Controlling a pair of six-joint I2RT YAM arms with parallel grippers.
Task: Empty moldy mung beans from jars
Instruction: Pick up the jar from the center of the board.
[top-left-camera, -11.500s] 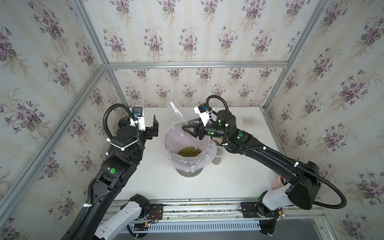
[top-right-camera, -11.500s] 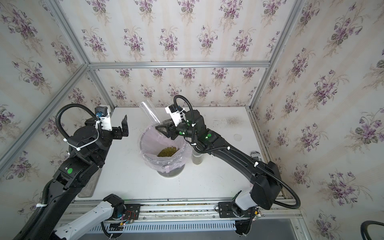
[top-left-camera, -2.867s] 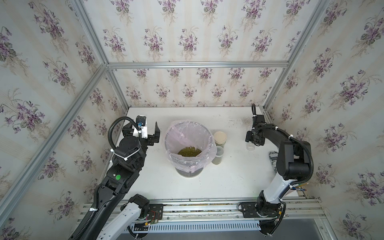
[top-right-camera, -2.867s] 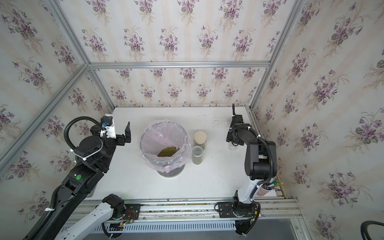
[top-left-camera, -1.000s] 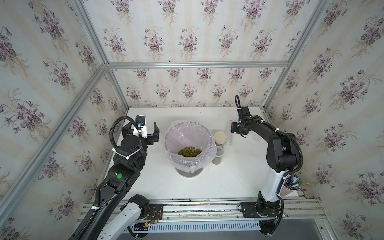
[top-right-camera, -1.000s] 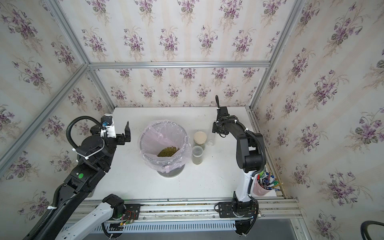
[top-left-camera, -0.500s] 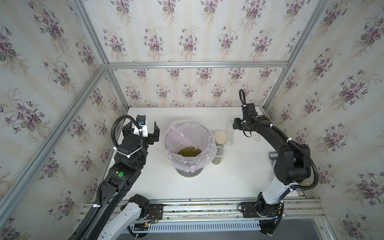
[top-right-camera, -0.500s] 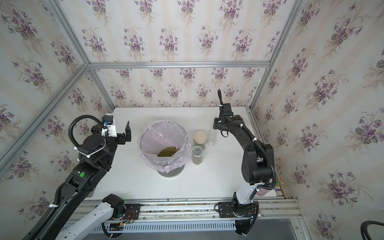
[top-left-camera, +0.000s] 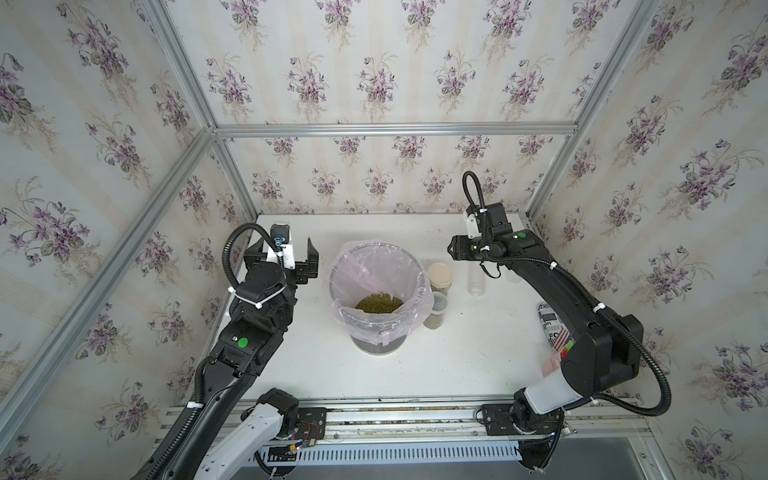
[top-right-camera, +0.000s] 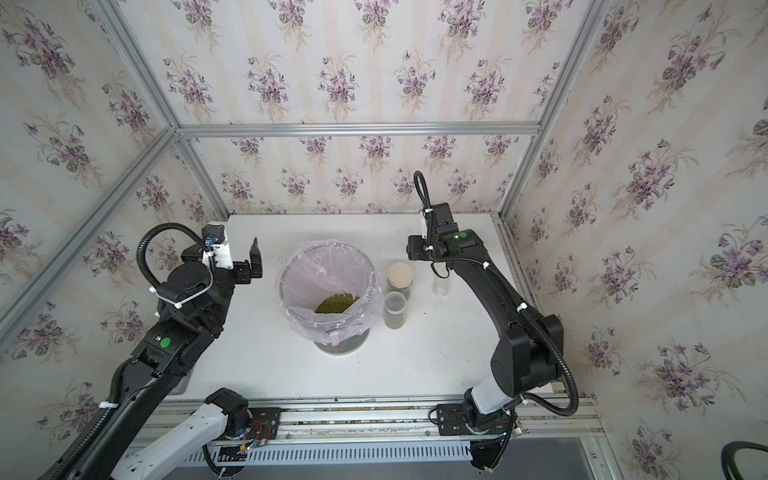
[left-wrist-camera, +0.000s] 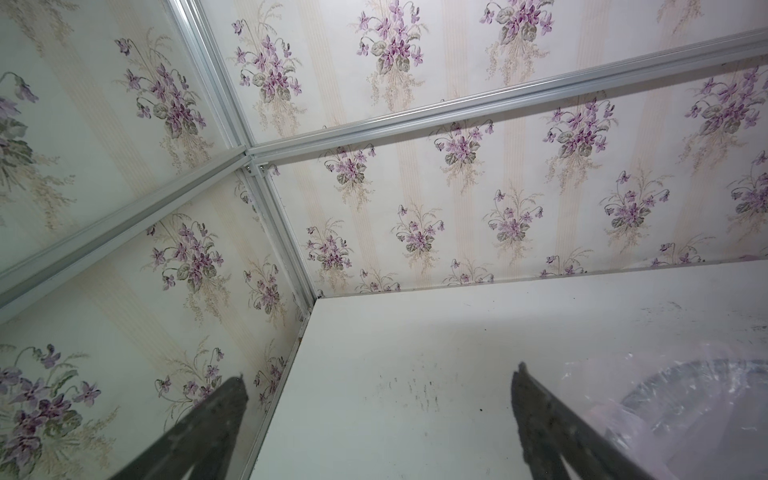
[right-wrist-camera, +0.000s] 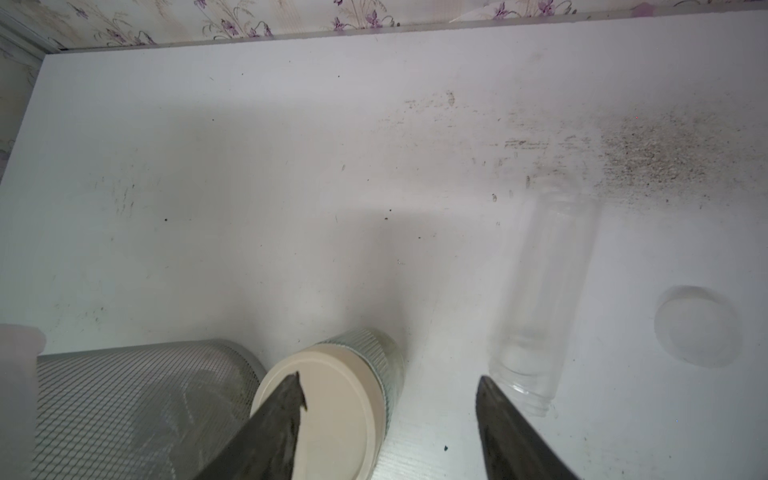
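Right arm (top-left-camera: 536, 266) stretches near the jars (top-left-camera: 439, 275), right fingers (right-wrist-camera: 270, 428) parted, empty; left fingers (left-wrist-camera: 552, 424) spread wide.

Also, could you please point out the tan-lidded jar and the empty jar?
tan-lidded jar (right-wrist-camera: 340, 395): right wrist view, lid top.
empty jar (right-wrist-camera: 544, 291): right wrist view, clear side wall.

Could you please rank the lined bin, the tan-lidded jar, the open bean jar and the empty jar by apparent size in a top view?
1. lined bin
2. tan-lidded jar and open bean jar: too alike to rank
3. empty jar, narrowest
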